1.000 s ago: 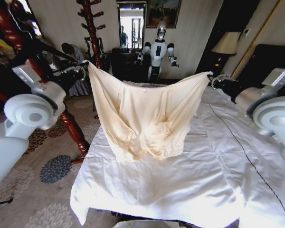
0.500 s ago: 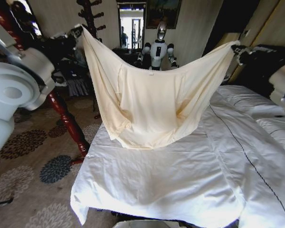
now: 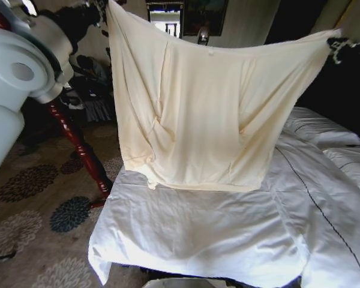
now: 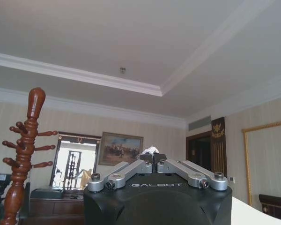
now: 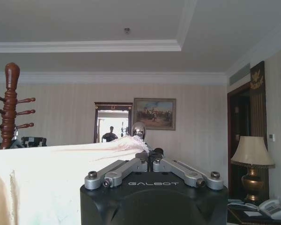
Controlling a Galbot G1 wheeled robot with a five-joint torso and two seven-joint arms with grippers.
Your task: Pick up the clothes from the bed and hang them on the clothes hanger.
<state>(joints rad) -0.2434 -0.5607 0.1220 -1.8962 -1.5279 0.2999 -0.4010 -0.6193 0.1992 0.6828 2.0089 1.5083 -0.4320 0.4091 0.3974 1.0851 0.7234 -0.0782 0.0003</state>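
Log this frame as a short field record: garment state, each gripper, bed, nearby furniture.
garment: the clothes, cream-yellow, spread wide in the air between both grippers, lower hem hanging just above the bed
left gripper: raised high, shut on one top corner of the clothes
right gripper: raised high, shut on the other top corner
bed: white duvet with a thin dark stitched line, pillows at the far right
coat stand: reddish-brown wood, on the patterned carpet left of the bed

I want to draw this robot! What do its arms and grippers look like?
The left arm is chunky, glossy white with round joint caps. Each gripper, left gripper and right gripper, has a black body marked GALBOT in white letters, with silver metal linkage bars and bolts leading to dark jaws.
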